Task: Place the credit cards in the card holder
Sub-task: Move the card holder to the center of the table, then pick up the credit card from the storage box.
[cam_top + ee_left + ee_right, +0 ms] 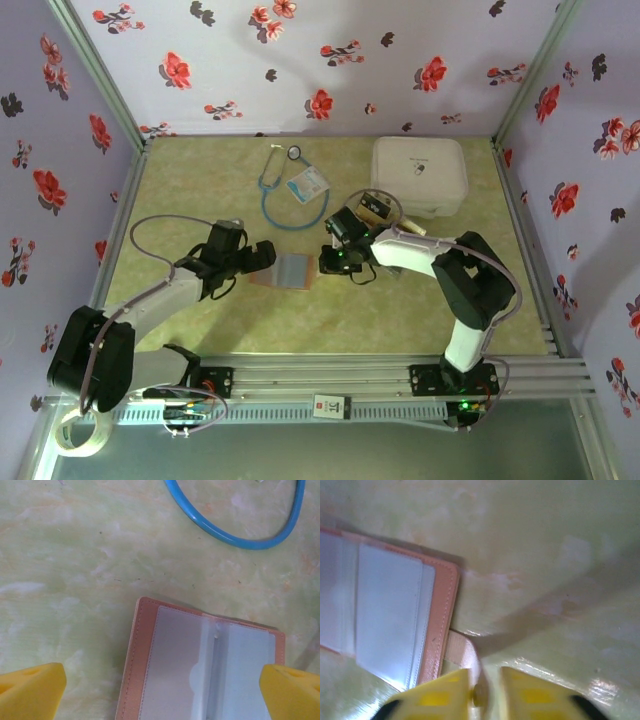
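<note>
The holder (290,270) lies open on the table between my two arms, and its clear pockets (175,665) look empty, so no card is in yet. My right gripper (485,685) is pinched shut on the holder's strap (462,652) (pinning it, I'd guess). The left gripper (255,262) hangs wide open over the holder's other side, holding nothing. The cards (375,207) sit well behind the right wrist, beside the white case (420,175); I can't count them. By my reckoning every card remains to be picked up and slotted.
</note>
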